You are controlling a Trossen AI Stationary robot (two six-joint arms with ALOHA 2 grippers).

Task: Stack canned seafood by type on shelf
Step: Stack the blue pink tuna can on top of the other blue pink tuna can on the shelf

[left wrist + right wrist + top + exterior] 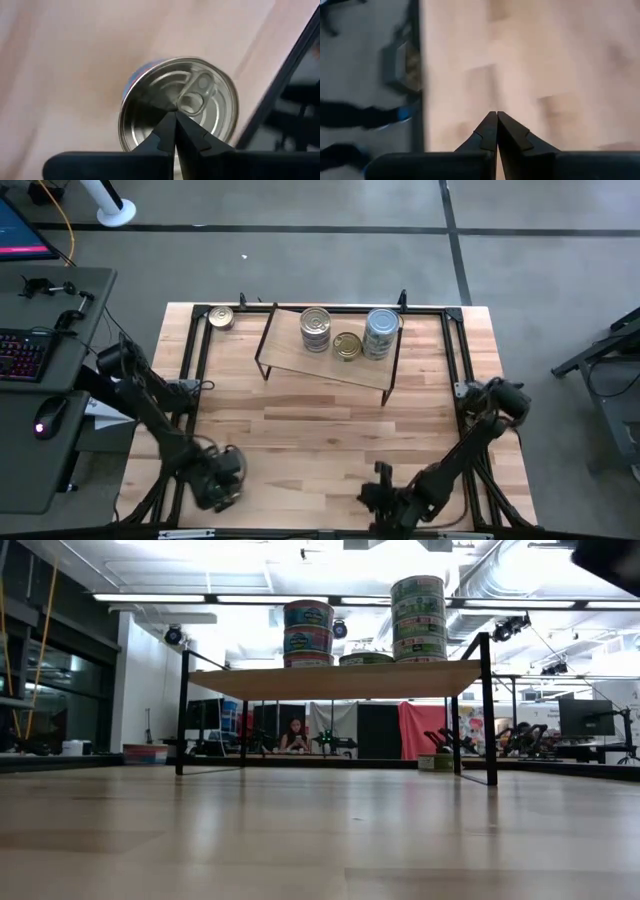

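Low near the near edge of the table (330,440), both arms are moving, the left gripper (222,480) near the left corner and the right gripper (385,498) right of the middle. Each one's fingers are pressing tip to tip, gripping nothing; in the left wrist view the closed fingers (176,131) are pointing over a silver tin (179,102) with a pull tab, which is not showing in the overhead view. Farther back, the shelf (330,358) is standing by the far edge, carrying a silver-topped stack (315,330) on its left, a single gold tin (347,345) in the middle and a taller pale-blue stack (381,332) on its right. Another gold tin (221,317) is lying on the tabletop at the far left corner, apart from the shelf.
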